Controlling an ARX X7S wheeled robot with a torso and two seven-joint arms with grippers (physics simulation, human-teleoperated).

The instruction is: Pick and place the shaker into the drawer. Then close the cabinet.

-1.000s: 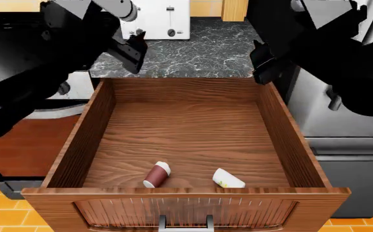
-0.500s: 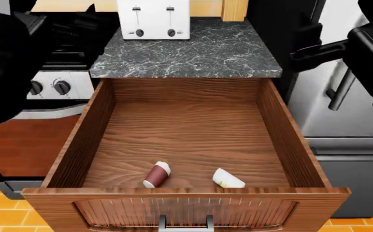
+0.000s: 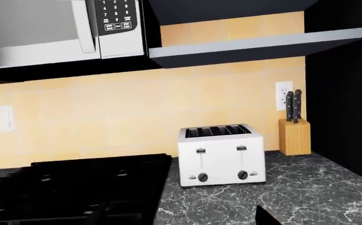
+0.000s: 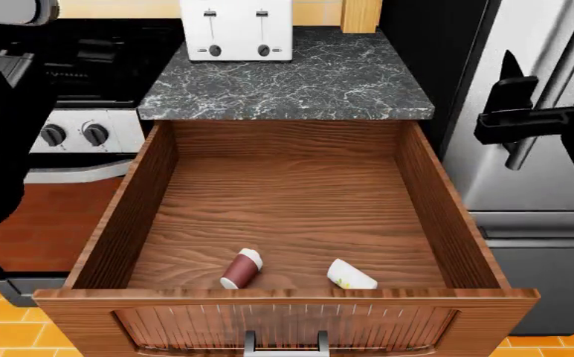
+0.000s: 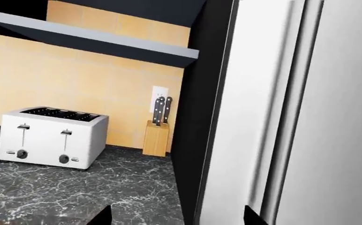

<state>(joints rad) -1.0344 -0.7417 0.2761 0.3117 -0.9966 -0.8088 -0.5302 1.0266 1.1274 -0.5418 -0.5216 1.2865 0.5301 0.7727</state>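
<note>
Drawer [image 4: 287, 216] open: maroon shaker [image 4: 242, 268], white shaker [image 4: 349, 276] lying inside. Toaster [image 4: 236, 28] on countertop [image 4: 307, 85]. Right gripper [image 4: 515, 111] spread, empty; left's state unseen.

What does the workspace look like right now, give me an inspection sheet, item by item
Surface: marble countertop bare apart from the toaster and knife block at the back.
Job's things: drawer pulled fully open; a dark red shaker and a white shaker lie on their sides near its front wall, apart.
Clutter: nothing seen.
Tools: right tool raised beside the fridge, holding nothing, state unclear; left tool raised in front of the stove.
Cables: nothing seen.
Surroundings: stove at left, microwave above it, wall outlet, orange tiled floor.
</note>
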